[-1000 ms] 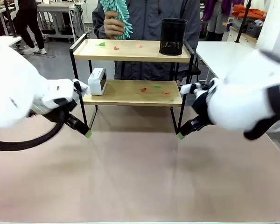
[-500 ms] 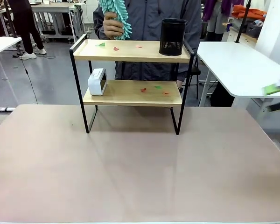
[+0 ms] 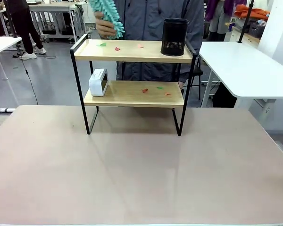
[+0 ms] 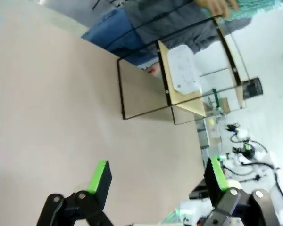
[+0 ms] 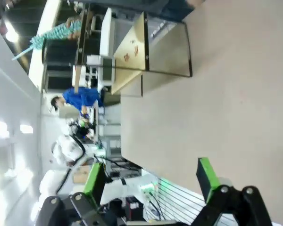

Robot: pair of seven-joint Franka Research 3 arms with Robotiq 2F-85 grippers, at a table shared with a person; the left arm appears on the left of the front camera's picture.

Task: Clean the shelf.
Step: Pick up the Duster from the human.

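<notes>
big tan surface (image 3: 141, 169) carries the shelf (image 3: 132, 101) at its far middle. the shelf looks light and stiff and probably slides or tips easily, so i'd grab a black frame upright, not a board. its long axis runs left to right, open front facing the robot. black mesh cup (image 3: 174, 36) on its top right, white clock (image 3: 98, 82) lower left, paper scraps (image 3: 145, 90) on both boards. left end effector (image 4: 158, 173) and right end effector (image 5: 150, 175) are both spread wide, empty.
</notes>
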